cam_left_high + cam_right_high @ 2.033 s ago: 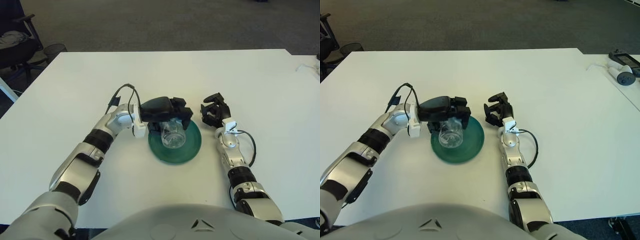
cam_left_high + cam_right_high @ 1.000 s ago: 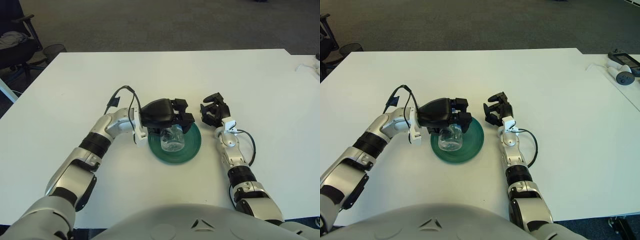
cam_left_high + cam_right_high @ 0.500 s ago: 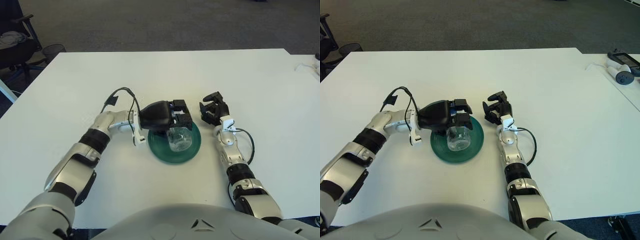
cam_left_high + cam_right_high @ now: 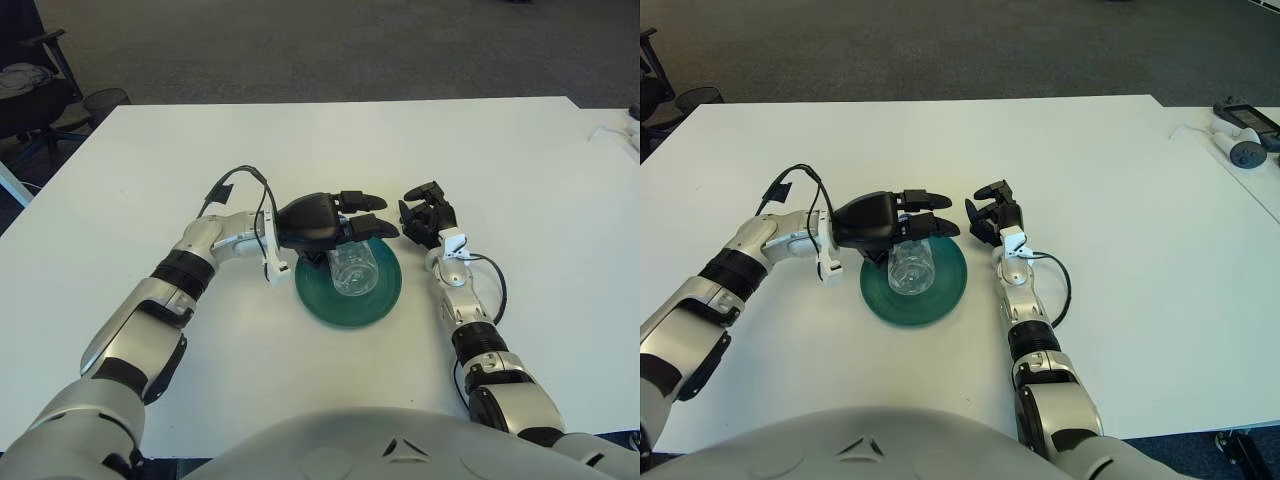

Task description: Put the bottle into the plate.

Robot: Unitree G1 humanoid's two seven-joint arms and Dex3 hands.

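Note:
A clear plastic bottle [image 4: 352, 272] lies on its side in the dark green plate [image 4: 375, 302] at the middle of the white table; it also shows in the right eye view [image 4: 910, 269]. My left hand [image 4: 355, 218] hovers just above the bottle's far end with its fingers stretched out flat, off the bottle. My right hand [image 4: 425, 216] rests on the table just right of the plate, fingers curled, holding nothing.
The white table [image 4: 520, 170] spreads wide on all sides of the plate. A cable loops by each wrist. Small devices [image 4: 1245, 150] lie at the far right edge. An office chair [image 4: 30, 80] stands off the table's far left corner.
My left hand's fingers have opened and let go of the bottle, which has settled on its side in the plate. The hand has risen slightly. The right hand has barely moved.

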